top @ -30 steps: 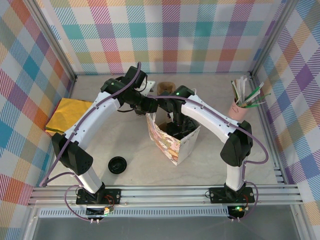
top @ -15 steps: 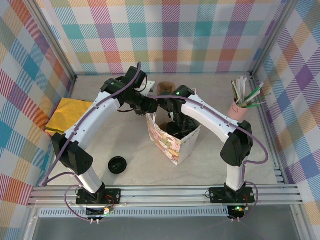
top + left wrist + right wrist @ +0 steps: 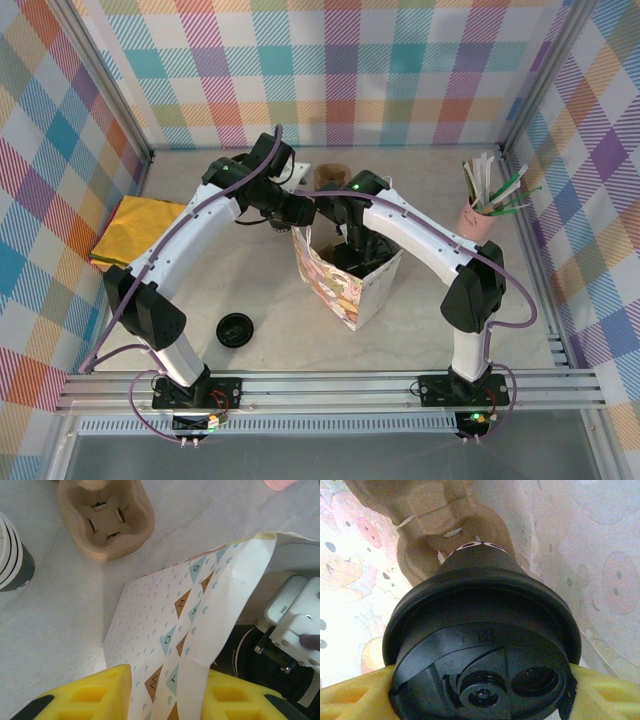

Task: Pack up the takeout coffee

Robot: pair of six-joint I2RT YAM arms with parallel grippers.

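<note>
Pastel checked walls [image 3: 330, 70] ring a pale marbled worktop [image 3: 430, 320], and at its middle stands a patterned paper bag [image 3: 335, 285] with its mouth open. Inside it is the takeout coffee [image 3: 482, 645], a small paper cup under a round black plastic lid. It stands upright above a pocket of a brown moulded-pulp carrier [image 3: 427, 540] on the bag's floor; whether its base is seated there I cannot tell. The right pincer [image 3: 480, 692] pinches the cup at the lid's rim, 1 yellow finger on each side. The left pincer [image 3: 160, 695] pinches the bag's rim at its far left corner, holding the mouth wide.

By the look of it, the packing is mostly done. What seems left is seating the cup, letting go and lifting the arm out.

Paper walls stand close on either side of the lid, so the way out looks to be straight up. Just beyond the bag's far edge sit another pulp carrier [image 3: 105, 517] and a stack of nested paper cups, white inside and dark outside [image 3: 12, 555]. A loose flat black lid [image 3: 235, 329] lies near left, a flat yellow sheet [image 3: 135, 230] far left, and a pink cup of stirrers [image 3: 480, 215] to the right. Open room lies near right.
</note>
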